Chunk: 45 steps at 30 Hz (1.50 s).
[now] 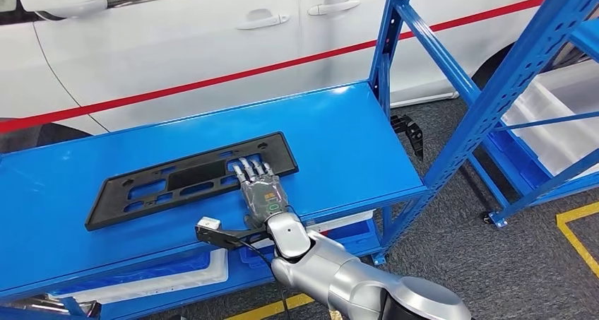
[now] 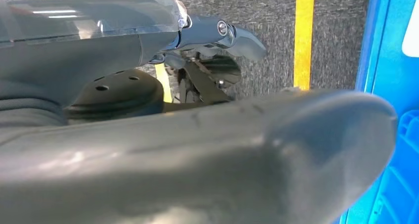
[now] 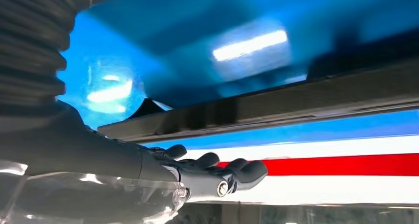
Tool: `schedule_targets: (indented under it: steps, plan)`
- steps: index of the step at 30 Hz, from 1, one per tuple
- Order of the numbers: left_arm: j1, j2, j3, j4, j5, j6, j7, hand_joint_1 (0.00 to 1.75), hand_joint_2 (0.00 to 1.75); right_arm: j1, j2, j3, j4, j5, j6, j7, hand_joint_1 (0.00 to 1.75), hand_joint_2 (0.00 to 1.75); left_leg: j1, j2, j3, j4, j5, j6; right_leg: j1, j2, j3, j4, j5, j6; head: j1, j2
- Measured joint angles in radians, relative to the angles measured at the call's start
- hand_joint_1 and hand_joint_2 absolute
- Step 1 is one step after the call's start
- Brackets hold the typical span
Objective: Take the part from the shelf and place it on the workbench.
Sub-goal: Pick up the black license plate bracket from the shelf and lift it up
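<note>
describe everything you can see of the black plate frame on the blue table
The black plate frame is a long, flat rectangle, matte and plastic-looking, with slots and openings cut through it and a solid panel near the middle. It lies flat on the blue table, angled so its right end sits farther from the robot. The right robot hand is above its near edge, toward the right end, fingers stretched over the frame. Nothing but the table touches it.

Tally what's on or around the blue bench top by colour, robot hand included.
Black: 1, the slotted plate part lying flat on the bench top
Silver-grey: 1, the right hand, fingers held above the part
White: 1, the car behind the bench
Total: 3
</note>
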Motion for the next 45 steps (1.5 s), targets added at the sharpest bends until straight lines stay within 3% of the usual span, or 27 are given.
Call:
schedule_targets:
  steps: [1, 2, 4, 6, 8, 11, 12, 14, 16, 17, 19, 21, 23, 26, 28, 30, 31, 32, 33, 35, 37, 40, 42, 45]
  plan:
    - [0.001, 0.000, 0.000, 0.000, 0.002, 0.000, -0.001, 0.00, 0.00, -0.001, 0.000, 0.002, 0.004, 0.004, 0.007, 0.008, 0.00, 1.75, 0.000, 0.000, -0.008, 0.018, 0.003, 0.001, 0.001, 0.000, 0.001, 0.000, 0.000, -0.001, 0.000, 0.000]
    - [0.002, -0.001, 0.000, 0.000, 0.003, 0.000, -0.002, 0.00, 0.00, -0.003, 0.000, 0.003, 0.007, 0.006, 0.013, 0.014, 0.00, 1.75, 0.000, 0.000, 0.004, -0.005, 0.026, 0.003, 0.002, 0.001, 0.003, 0.000, -0.001, -0.001, 0.000, 0.000]
    - [0.003, -0.001, 0.000, 0.000, 0.003, 0.000, -0.004, 0.00, 0.00, -0.011, 0.000, 0.005, 0.013, 0.009, 0.022, 0.028, 0.00, 1.75, -0.002, 0.000, 0.065, -0.131, 0.093, 0.011, 0.003, 0.003, 0.008, 0.000, -0.002, 0.000, 0.000, 0.000]
    - [0.003, -0.001, 0.000, 0.000, 0.003, 0.000, -0.005, 0.00, 0.00, -0.021, 0.000, 0.005, 0.023, 0.011, 0.032, 0.040, 0.00, 1.75, -0.007, 0.000, 0.116, -0.238, 0.125, 0.019, 0.005, 0.003, 0.007, 0.001, -0.003, 0.006, 0.000, 0.000]
    - [0.003, -0.001, 0.000, 0.000, 0.003, -0.001, -0.005, 0.00, 0.00, -0.029, 0.000, 0.005, 0.033, 0.015, 0.039, 0.048, 0.00, 1.75, -0.012, -0.001, 0.129, -0.266, 0.126, 0.026, 0.005, 0.003, 0.006, 0.000, -0.001, 0.015, 0.001, 0.000]
    - [0.007, -0.003, 0.001, 0.000, 0.003, 0.000, -0.004, 0.00, 0.00, -0.036, 0.000, 0.005, 0.045, 0.019, 0.047, 0.052, 0.00, 1.75, -0.006, 0.000, 0.135, -0.280, 0.137, 0.042, 0.005, 0.002, 0.005, 0.010, -0.011, 0.032, 0.001, 0.000]
    - [0.007, -0.004, 0.001, 0.000, 0.003, -0.001, -0.004, 0.00, 0.00, -0.038, 0.000, 0.006, 0.048, 0.020, 0.048, 0.053, 0.00, 1.75, -0.004, 0.000, 0.137, -0.285, 0.140, 0.046, 0.004, 0.002, -0.006, 0.036, -0.029, 0.037, 0.001, 0.000]
    - [0.007, -0.005, 0.001, 0.000, 0.002, -0.002, -0.003, 0.00, 0.00, -0.039, -0.001, 0.007, 0.057, 0.021, 0.051, 0.059, 0.00, 1.75, -0.004, 0.002, 0.138, -0.288, 0.142, 0.050, 0.001, 0.002, -0.052, 0.137, -0.085, 0.045, 0.002, 0.000]
    - [0.008, -0.005, 0.001, 0.000, -0.001, -0.004, 0.000, 0.00, 0.00, -0.039, -0.001, 0.010, 0.067, 0.024, 0.058, 0.075, 0.00, 1.75, -0.005, 0.002, 0.137, -0.287, 0.143, 0.050, -0.003, 0.001, -0.095, 0.228, -0.116, 0.049, 0.002, 0.000]
    - [0.008, -0.006, 0.001, 0.000, -0.003, -0.005, 0.002, 0.00, 0.00, -0.040, -0.001, 0.012, 0.072, 0.025, 0.061, 0.084, 0.00, 1.75, -0.004, 0.002, 0.137, -0.287, 0.143, 0.050, -0.004, 0.001, -0.096, 0.232, -0.106, 0.049, 0.002, 0.000]
    - [0.008, -0.009, 0.000, 0.000, -0.007, -0.007, 0.004, 0.00, 0.00, -0.045, -0.001, 0.012, 0.079, 0.028, 0.066, 0.097, 0.00, 1.75, -0.004, 0.001, 0.138, -0.285, 0.141, 0.048, -0.008, 0.000, -0.048, 0.142, -0.049, 0.045, 0.002, 0.000]
    - [0.007, -0.013, -0.002, 0.000, -0.012, -0.009, 0.006, 0.00, 0.00, -0.052, 0.000, 0.012, 0.086, 0.030, 0.069, 0.103, 0.00, 1.75, -0.008, -0.001, 0.136, -0.278, 0.137, 0.040, -0.007, 0.000, 0.005, 0.036, -0.013, 0.039, 0.001, 0.000]
    - [0.007, -0.015, -0.004, 0.000, -0.015, -0.011, 0.007, 0.00, 0.00, -0.056, 0.000, 0.012, 0.091, 0.034, 0.072, 0.105, 0.00, 1.75, -0.011, -0.002, 0.133, -0.274, 0.135, 0.029, -0.003, 0.002, 0.020, 0.000, -0.011, 0.029, 0.001, 0.000]
    - [0.007, -0.017, -0.007, 0.000, -0.021, -0.013, 0.009, 0.00, 0.00, -0.060, 0.000, 0.012, 0.098, 0.039, 0.077, 0.106, 0.00, 1.75, -0.006, -0.001, 0.130, -0.263, 0.124, 0.013, -0.002, 0.003, 0.021, -0.005, -0.005, 0.011, 0.001, 0.000]
    - [0.007, -0.018, -0.011, 0.000, -0.025, -0.014, 0.010, 0.00, 0.00, -0.062, 0.000, 0.012, 0.103, 0.040, 0.081, 0.106, 0.00, 1.75, -0.003, -0.001, 0.097, -0.184, 0.072, 0.006, -0.004, 0.000, 0.022, -0.010, -0.002, 0.002, 0.000, 0.000]
    - [0.008, -0.019, -0.013, 0.000, -0.027, -0.014, 0.011, 0.00, 0.00, -0.062, 0.000, 0.012, 0.108, 0.040, 0.082, 0.106, 0.00, 1.75, -0.002, 0.000, 0.039, -0.052, 0.009, 0.002, -0.001, -0.001, 0.020, -0.009, -0.001, -0.002, 0.000, 0.000]
    - [0.009, -0.019, -0.013, 0.000, -0.027, -0.014, 0.011, 0.00, 0.00, -0.062, 0.000, 0.012, 0.110, 0.040, 0.082, 0.106, 0.00, 1.75, -0.002, 0.000, 0.019, -0.005, -0.004, 0.001, 0.001, -0.002, 0.019, -0.008, -0.001, -0.003, 0.000, 0.000]
    - [0.010, -0.019, -0.014, 0.000, -0.027, -0.014, 0.012, 0.00, 0.00, -0.062, 0.000, 0.012, 0.112, 0.040, 0.082, 0.106, 0.00, 1.75, -0.002, 0.000, 0.015, 0.006, 0.003, 0.002, 0.002, -0.001, 0.020, -0.008, -0.001, -0.003, 0.000, 0.000]
    - [0.010, -0.019, -0.014, 0.000, -0.028, -0.014, 0.013, 0.00, 0.00, -0.062, 0.000, 0.012, 0.113, 0.040, 0.082, 0.106, 0.00, 1.75, -0.002, -0.001, 0.029, -0.021, 0.028, 0.005, 0.004, -0.001, 0.021, -0.008, -0.002, -0.003, 0.000, 0.000]
    - [0.009, -0.019, -0.016, 0.000, -0.032, -0.016, 0.014, 0.00, 0.00, -0.063, 0.001, 0.012, 0.117, 0.040, 0.081, 0.106, 0.00, 1.75, -0.005, 0.000, 0.095, -0.154, 0.094, 0.015, 0.006, 0.000, 0.024, -0.008, -0.002, -0.003, 0.000, 0.000]
    - [0.006, -0.019, -0.020, 0.000, -0.038, -0.018, 0.018, 0.00, 0.00, -0.066, 0.001, 0.012, 0.122, 0.040, 0.079, 0.106, 0.00, 1.75, -0.010, 0.000, 0.143, -0.255, 0.122, 0.026, 0.009, 0.001, 0.022, -0.006, -0.001, 0.002, 0.000, 0.000]
    - [0.003, -0.020, -0.024, 0.000, -0.042, -0.018, 0.021, 0.00, 0.00, -0.071, 0.001, 0.012, 0.134, 0.038, 0.074, 0.106, 0.00, 1.75, -0.013, 0.000, 0.153, -0.282, 0.125, 0.037, 0.008, 0.001, 0.019, -0.007, 0.001, 0.018, 0.000, 0.000]
    - [0.001, -0.021, -0.027, 0.000, -0.047, -0.017, 0.024, 0.00, 0.00, -0.074, 0.001, 0.012, 0.143, 0.037, 0.071, 0.106, 0.00, 1.75, -0.008, 0.002, 0.158, -0.295, 0.130, 0.049, 0.007, 0.001, 0.008, 0.020, -0.016, 0.029, 0.001, 0.000]
    - [-0.004, -0.022, -0.032, 0.000, -0.051, -0.018, 0.025, 0.00, 0.00, -0.074, 0.001, 0.012, 0.156, 0.036, 0.068, 0.105, 0.00, 1.75, -0.007, 0.003, 0.161, -0.303, 0.121, 0.063, 0.002, 0.001, -0.083, 0.184, -0.084, 0.040, 0.002, 0.000]
